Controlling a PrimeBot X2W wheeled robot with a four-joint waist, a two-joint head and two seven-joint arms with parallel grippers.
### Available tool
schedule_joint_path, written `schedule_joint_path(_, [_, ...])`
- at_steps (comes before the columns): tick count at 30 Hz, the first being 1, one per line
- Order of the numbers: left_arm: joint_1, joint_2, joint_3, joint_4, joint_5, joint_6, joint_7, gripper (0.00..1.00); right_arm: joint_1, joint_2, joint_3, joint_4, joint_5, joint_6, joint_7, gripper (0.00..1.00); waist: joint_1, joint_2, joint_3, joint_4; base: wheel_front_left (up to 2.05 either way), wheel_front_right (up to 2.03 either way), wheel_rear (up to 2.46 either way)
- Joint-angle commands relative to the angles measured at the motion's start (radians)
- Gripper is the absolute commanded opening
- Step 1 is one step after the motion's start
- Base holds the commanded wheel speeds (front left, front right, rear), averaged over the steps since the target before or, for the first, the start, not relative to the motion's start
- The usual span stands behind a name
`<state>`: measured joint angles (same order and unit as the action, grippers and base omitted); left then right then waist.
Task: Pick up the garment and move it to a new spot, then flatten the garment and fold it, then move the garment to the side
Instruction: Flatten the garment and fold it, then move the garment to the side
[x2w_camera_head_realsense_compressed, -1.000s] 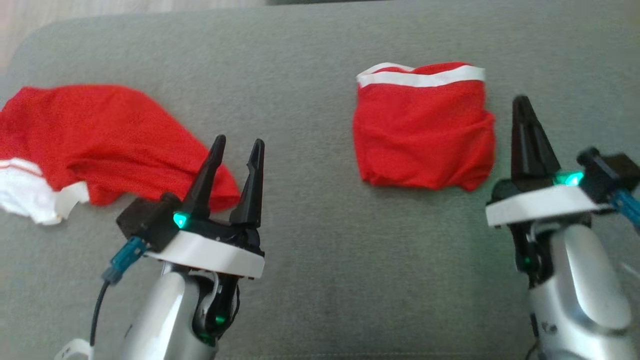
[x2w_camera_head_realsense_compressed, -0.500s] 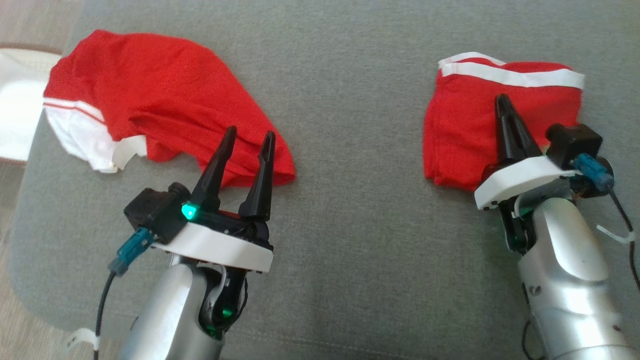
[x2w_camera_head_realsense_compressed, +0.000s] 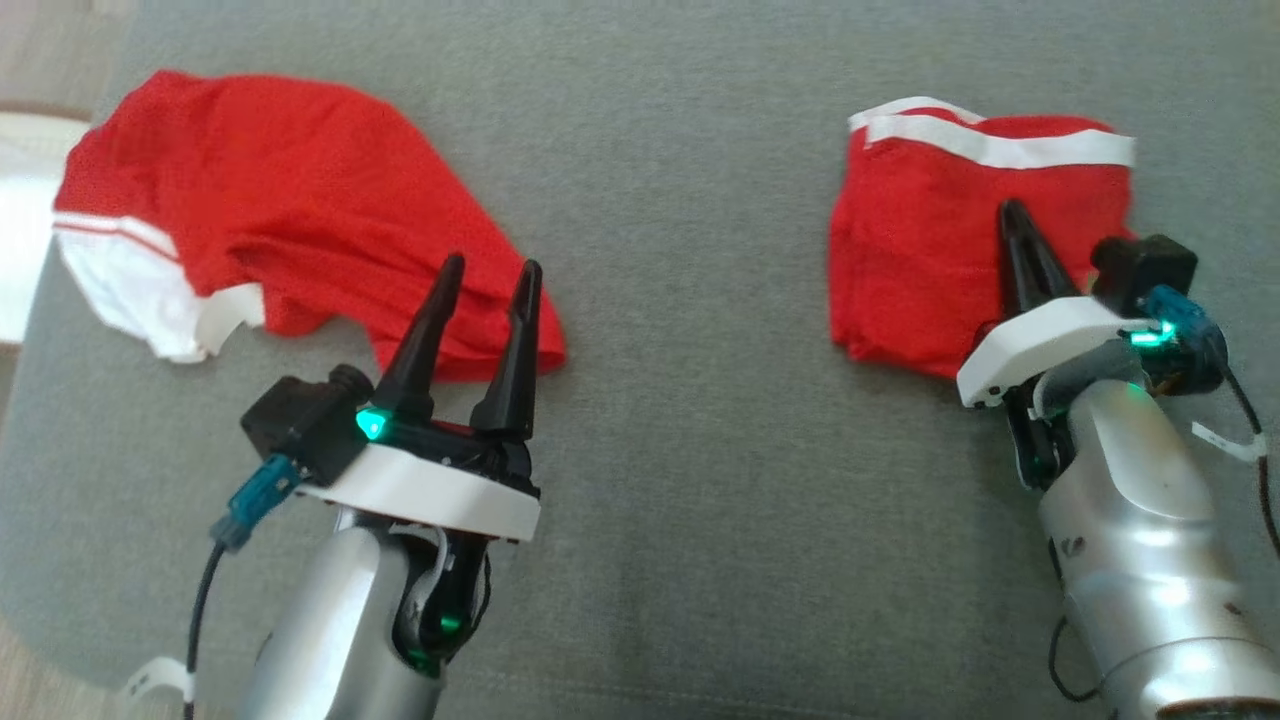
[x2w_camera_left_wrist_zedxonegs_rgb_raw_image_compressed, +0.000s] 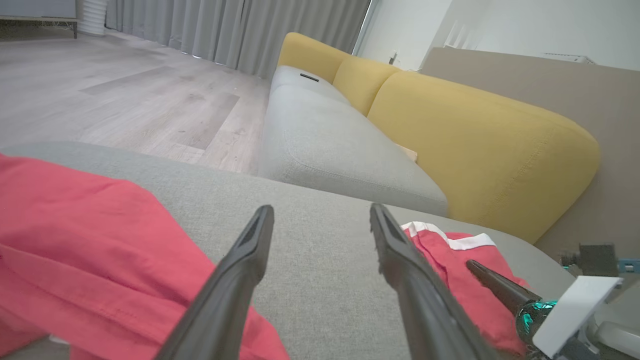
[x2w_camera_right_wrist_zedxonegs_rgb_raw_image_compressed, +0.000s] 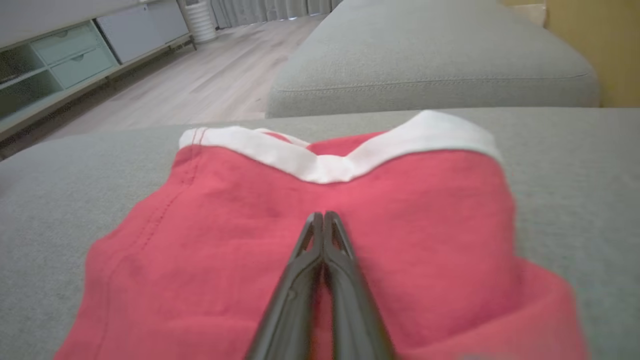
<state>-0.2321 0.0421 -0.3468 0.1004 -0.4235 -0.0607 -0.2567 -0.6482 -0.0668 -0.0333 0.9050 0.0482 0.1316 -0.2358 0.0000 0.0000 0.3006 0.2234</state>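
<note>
**Two red garments on a grey upholstered seat (x2w_camera_head_realsense_compressed: 700, 420).** The unfolded red garment (x2w_camera_head_realsense_compressed: 280, 200), judged to be the one next in hand, is shown just beyond the left gripper (x2w_camera_head_realsense_compressed: 493, 263) and mostly to its left. Its long axis is seen running from the far left, where it is ended by a white band (x2w_camera_head_realsense_compressed: 150, 300), down to a near corner beside the jaws. These jaws are spread. In the left wrist view bare seat is framed between them, so a leftward shift is judged necessary before closing.

The folded red garment (x2w_camera_head_realsense_compressed: 920, 250) is placed well to the right of the left gripper, under the right gripper (x2w_camera_head_realsense_compressed: 1013, 208), whose jaws are pressed together with nothing pinched. The left arm is judged the nearer to the unfolded piece. No contact between jaws and cloth is seen on the left side, whether there is any on the right cannot be made out, and the folded garment's near right corner is hidden by the right gripper.
</note>
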Motion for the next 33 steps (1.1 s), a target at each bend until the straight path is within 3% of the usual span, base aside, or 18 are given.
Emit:
schedule_joint_path(1, [-0.028, 0.008, 0.036, -0.028, 0.01, -0.001, -0.005, 1.0, -0.021, 0.015, 0.029, -0.03, 0.015, -0.001, -0.017, 0.0, 0.0, 0.0, -0.02, -0.026, 0.0, 0.0, 0.0])
schedule_joint_path(4, [-0.023, 0.008, 0.052, -0.03, 0.017, -0.003, -0.005, 1.0, -0.004, 0.016, 0.053, -0.073, 0.067, -0.001, -0.023, 0.0, 0.0, 0.0, -0.047, -0.064, 0.0, 0.0, 0.0])
schedule_joint_path(5, [-0.021, 0.008, 0.057, -0.032, 0.018, -0.004, -0.005, 1.0, 0.005, 0.016, 0.057, -0.097, 0.078, -0.001, -0.024, 0.65, 0.0, 0.0, -0.055, -0.076, 0.0, 0.0, 0.0])
schedule_joint_path(6, [-0.018, 0.008, 0.063, -0.033, 0.02, -0.005, -0.005, 1.0, 0.017, 0.016, 0.061, -0.124, 0.096, -0.001, -0.025, 1.0, 0.0, 0.0, -0.066, -0.089, 0.0, 0.0, 0.0])
schedule_joint_path(13, [0.017, 0.008, 0.101, -0.04, 0.032, -0.006, -0.005, 1.0, 0.162, 0.016, 0.087, -0.337, 0.157, -0.001, -0.026, 1.0, 0.0, 0.0, -0.129, -0.175, 0.0, 0.0, 0.0])
schedule_joint_path(21, [0.049, 0.008, 0.11, -0.032, 0.04, -0.014, -0.005, 1.0, 0.334, 0.015, 0.061, -0.534, 0.147, -0.001, -0.006, 1.0, 0.0, 0.0, -0.158, -0.227, 0.0, 0.0, 0.0])
schedule_joint_path(33, [0.068, 0.008, 0.102, -0.01, 0.036, -0.022, -0.005, 1.0, 0.419, 0.016, 0.029, -0.628, 0.168, -0.001, 0.049, 1.0, 0.0, 0.0, -0.144, -0.236, 0.0, 0.0, 0.0])
